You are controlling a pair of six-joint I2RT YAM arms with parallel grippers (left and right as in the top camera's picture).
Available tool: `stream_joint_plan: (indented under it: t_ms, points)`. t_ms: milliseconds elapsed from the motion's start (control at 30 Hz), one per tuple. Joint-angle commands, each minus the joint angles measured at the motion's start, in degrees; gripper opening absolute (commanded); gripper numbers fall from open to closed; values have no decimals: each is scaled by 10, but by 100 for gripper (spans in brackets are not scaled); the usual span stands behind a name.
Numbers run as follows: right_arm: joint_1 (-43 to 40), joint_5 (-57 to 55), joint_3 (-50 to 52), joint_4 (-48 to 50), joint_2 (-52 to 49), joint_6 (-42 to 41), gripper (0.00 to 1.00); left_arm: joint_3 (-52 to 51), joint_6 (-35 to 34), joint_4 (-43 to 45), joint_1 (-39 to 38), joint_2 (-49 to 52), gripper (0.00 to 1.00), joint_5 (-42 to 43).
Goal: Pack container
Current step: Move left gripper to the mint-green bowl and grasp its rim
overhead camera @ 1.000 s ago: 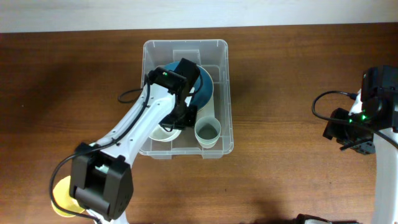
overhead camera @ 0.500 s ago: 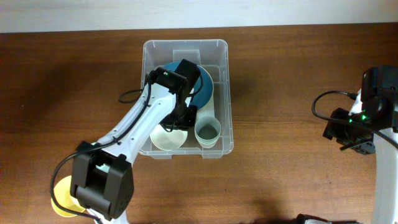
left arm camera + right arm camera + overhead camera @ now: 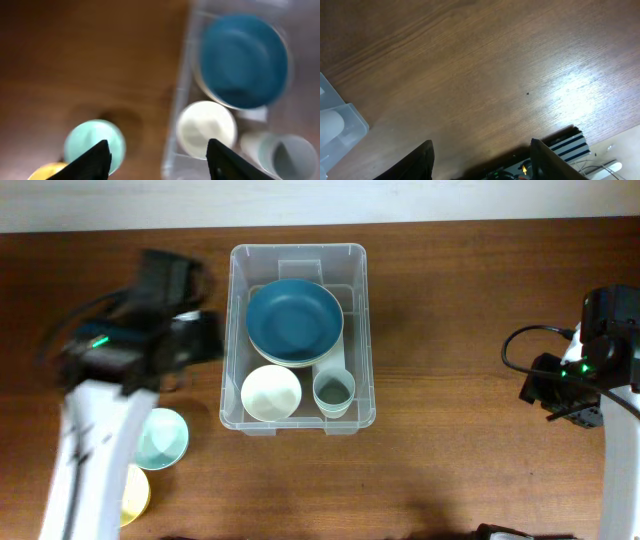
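The container sits mid-bench, partly filled. The left fingers and right fingers stand wide, empty. Grasping the mint bowl could bump the yellow bowl, apparently just beside it.

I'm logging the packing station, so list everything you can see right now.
container: one, clear plastic, mid-table
blue bowl: one, blue, far end inside the container
white bowl: one, white, near left inside it
cup: one, pale grey-green, near right inside it
mint bowl: one, mint green, on the table left of the container
yellow bowl: one, yellow, beside the mint bowl, partly hidden
table: one, brown wood
left gripper: one, black, open, empty
right gripper: one, black, open, empty
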State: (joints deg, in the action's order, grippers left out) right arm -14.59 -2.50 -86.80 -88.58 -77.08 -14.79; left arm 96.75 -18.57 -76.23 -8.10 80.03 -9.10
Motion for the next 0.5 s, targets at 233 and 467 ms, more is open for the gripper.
stream_joint_plan:
  t_ms: [233,467]
  points:
    - [-1,-5,0,0,8,0,57,-198,-56,57,115,5,73,8]
    - [-1,-5,0,-1,8,0,57,-362,-50,196,148,54,75,31]
